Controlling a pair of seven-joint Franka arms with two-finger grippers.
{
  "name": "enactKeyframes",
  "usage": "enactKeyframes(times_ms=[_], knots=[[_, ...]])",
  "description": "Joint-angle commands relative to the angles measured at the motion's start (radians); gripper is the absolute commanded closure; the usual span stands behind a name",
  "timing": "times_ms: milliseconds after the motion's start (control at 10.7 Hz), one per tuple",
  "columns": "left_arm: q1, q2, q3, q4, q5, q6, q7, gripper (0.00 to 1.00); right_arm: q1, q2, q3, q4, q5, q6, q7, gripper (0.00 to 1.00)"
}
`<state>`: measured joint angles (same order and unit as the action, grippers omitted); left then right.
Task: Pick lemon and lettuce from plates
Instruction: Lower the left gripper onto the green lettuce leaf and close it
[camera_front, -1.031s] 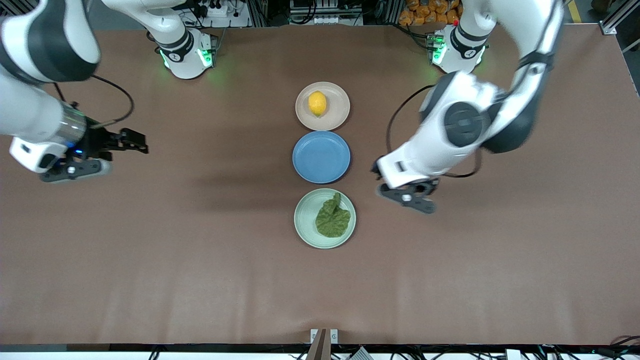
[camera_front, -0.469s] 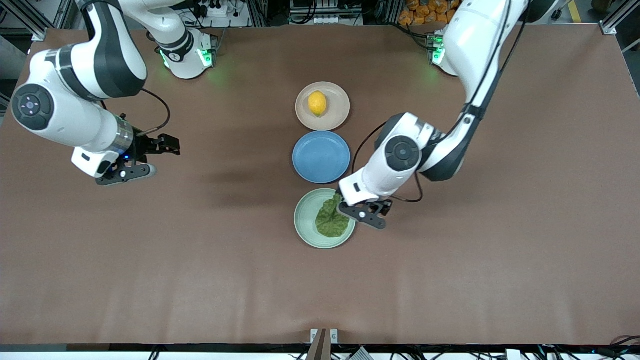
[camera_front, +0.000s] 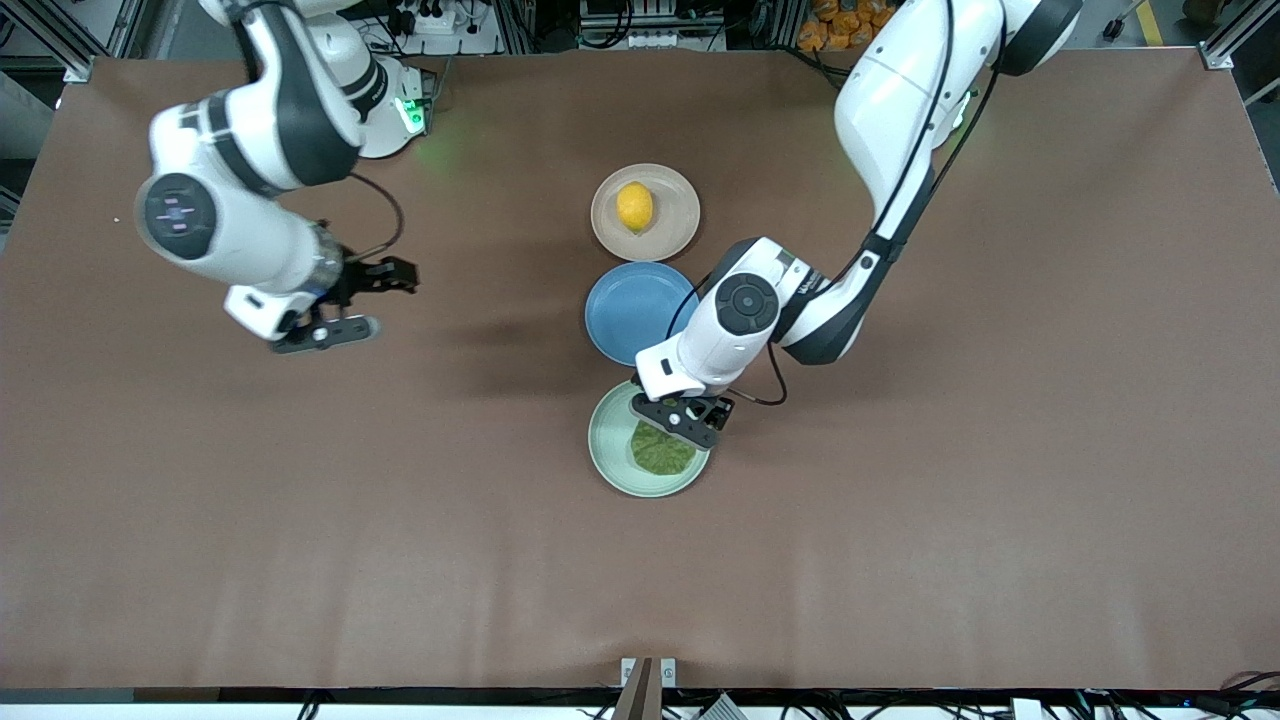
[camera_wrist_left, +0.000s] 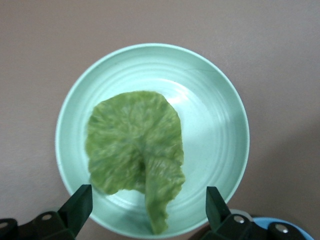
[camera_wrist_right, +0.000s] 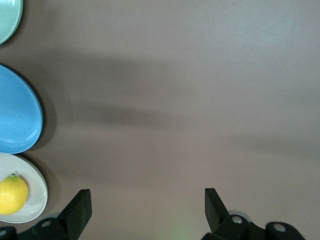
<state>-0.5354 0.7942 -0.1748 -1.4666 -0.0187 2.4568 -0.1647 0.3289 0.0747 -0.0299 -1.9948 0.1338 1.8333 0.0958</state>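
Note:
The dark green lettuce (camera_front: 662, 453) lies on the mint green plate (camera_front: 612, 462), the plate nearest the front camera. My left gripper (camera_front: 682, 420) hangs open over that plate, above the leaf's stem end. In the left wrist view the lettuce (camera_wrist_left: 134, 150) fills the plate's (camera_wrist_left: 220, 120) middle, its stem between my open fingertips (camera_wrist_left: 80, 205). The yellow lemon (camera_front: 634, 207) sits on the beige plate (camera_front: 675, 215), farthest from the camera. My right gripper (camera_front: 335, 320) is open over bare table toward the right arm's end. Its wrist view shows the lemon (camera_wrist_right: 12, 194) at the frame's edge.
An empty blue plate (camera_front: 625, 315) lies between the beige and mint plates; the left arm's wrist covers part of its rim. The brown table (camera_front: 900, 520) spreads wide on all sides of the plate row.
My left gripper has moved from beside the mint plate to over the lettuce. My right gripper has moved toward the plates from the table's right-arm end.

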Motion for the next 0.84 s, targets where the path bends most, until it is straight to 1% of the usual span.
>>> enactKeyframes(times_ms=[0, 188, 281, 375, 469, 562, 656, 750], knots=[[-0.058, 0.062, 0.043, 0.026, 0.023, 0.07, -0.078, 0.0, 0.054, -0.003, -0.005, -0.079, 0.01, 0.064, 0.031, 0.0], [-0.099, 0.077, 0.09, 0.028, 0.022, 0.073, -0.081, 0.09, 0.062, 0.007, -0.007, -0.107, 0.087, 0.089, 0.031, 0.0], [-0.107, 0.082, 0.1, 0.028, 0.022, 0.085, -0.091, 0.16, 0.065, 0.013, -0.007, -0.107, 0.093, 0.087, 0.035, 0.0], [-0.107, 0.082, 0.1, 0.028, 0.022, 0.088, -0.093, 0.35, 0.065, 0.02, -0.005, -0.107, 0.095, 0.086, 0.047, 0.0], [-0.107, 0.082, 0.1, 0.026, 0.022, 0.09, -0.095, 0.47, 0.077, 0.03, -0.005, -0.107, 0.095, 0.086, 0.051, 0.0], [-0.107, 0.086, 0.1, 0.028, 0.022, 0.094, -0.099, 0.67, 0.087, 0.04, -0.005, -0.107, 0.098, 0.087, 0.059, 0.0], [-0.109, 0.086, 0.101, 0.026, 0.022, 0.094, -0.104, 0.82, 0.088, 0.053, -0.005, -0.105, 0.102, 0.089, 0.08, 0.0], [-0.118, 0.088, 0.103, 0.028, 0.023, 0.096, -0.11, 0.94, 0.088, 0.06, -0.005, -0.105, 0.157, 0.089, 0.084, 0.0]])
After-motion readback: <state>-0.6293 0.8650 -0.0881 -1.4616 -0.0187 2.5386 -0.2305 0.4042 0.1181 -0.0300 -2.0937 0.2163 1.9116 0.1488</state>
